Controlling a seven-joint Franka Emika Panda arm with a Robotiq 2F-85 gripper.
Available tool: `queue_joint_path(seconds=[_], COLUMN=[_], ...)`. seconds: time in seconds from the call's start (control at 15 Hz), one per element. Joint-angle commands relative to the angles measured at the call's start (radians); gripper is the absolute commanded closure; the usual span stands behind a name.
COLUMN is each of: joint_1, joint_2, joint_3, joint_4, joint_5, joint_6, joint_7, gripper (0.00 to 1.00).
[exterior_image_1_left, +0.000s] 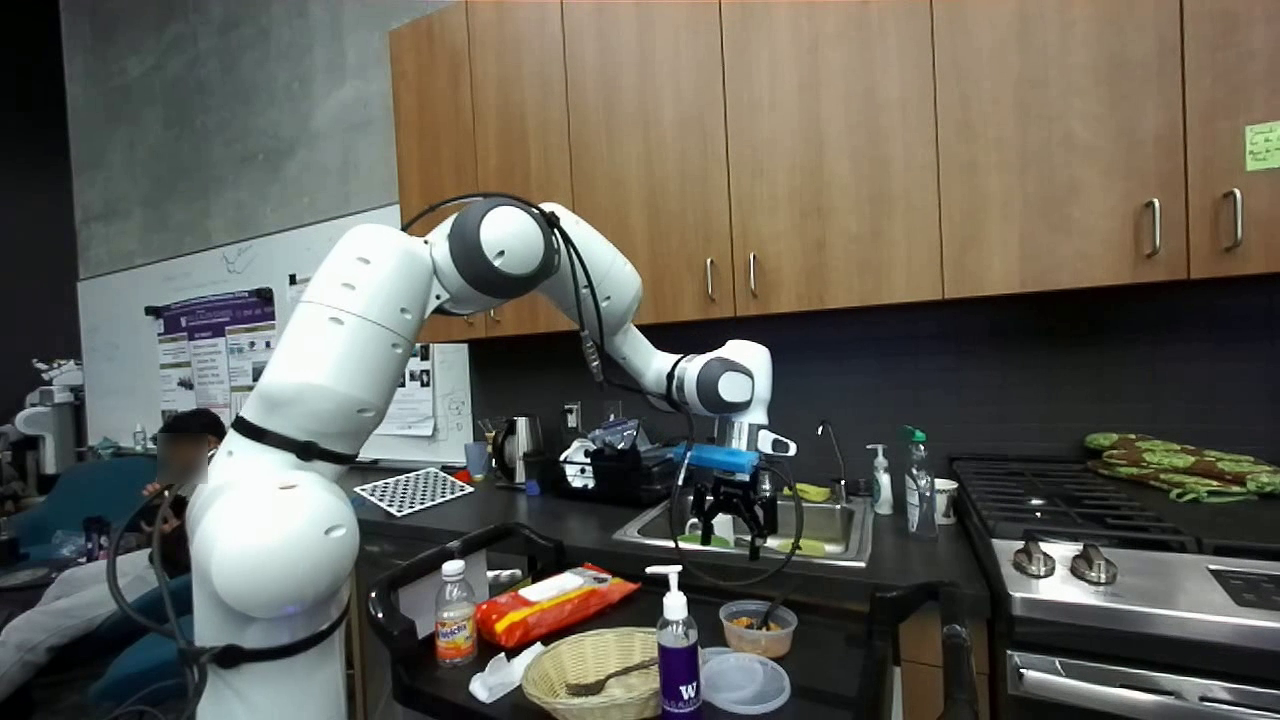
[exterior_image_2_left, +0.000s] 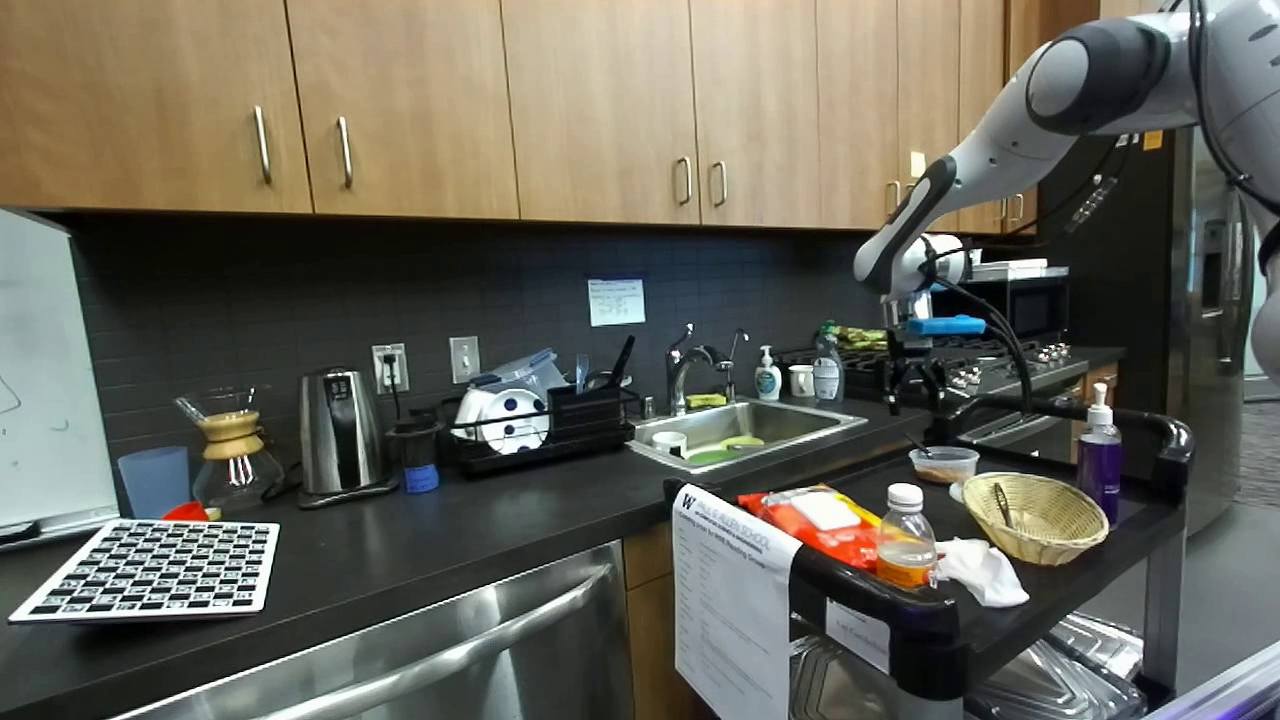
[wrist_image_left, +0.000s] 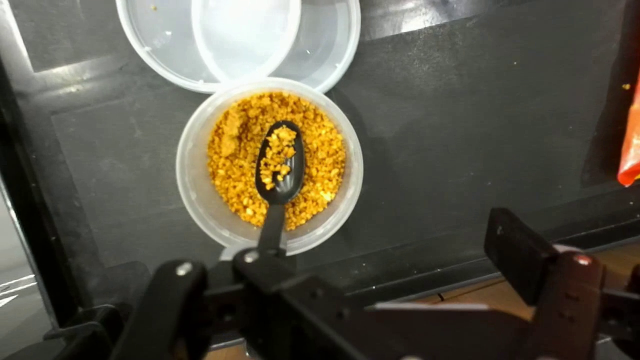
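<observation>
Spread wide and holding nothing, the gripper (exterior_image_1_left: 731, 543) hangs above the black cart (wrist_image_left: 435, 125), apart from everything on it in both exterior views. Nearest is a black spoon (wrist_image_left: 282, 192), which rests in a round plastic tub (wrist_image_left: 197, 185) on the cart; in the wrist view its handle passes out of sight behind 1 of the fingers (wrist_image_left: 252, 267).

Judging from this, the tub is already uncovered and the spoon's bowl carries a small load, while nothing is gripped or lifted yet.

The tub is partly filled with golden crumbs (wrist_image_left: 322, 165), and just beside it lie 2 overlapping clear discs (wrist_image_left: 245, 40), lids by the look of them. A wicker basket (exterior_image_2_left: 1060, 545) has a fork (exterior_image_2_left: 1003, 505) in it; how full the capped bottle (exterior_image_2_left: 905, 545) near the cart's edge is, I cannot tell.
</observation>
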Motion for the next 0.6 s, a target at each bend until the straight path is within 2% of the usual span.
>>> queue_joint_path(seconds=[0.0, 0.53], joint_1=[-0.004, -0.012], joint_2=[0.025, 0.116], joint_3=[0.006, 0.033], joint_4=[-0.017, -0.013], joint_5=[0.008, 0.025], joint_6=[0.031, 0.087], joint_7=[-0.010, -0.033], gripper=[0.00, 0.00])
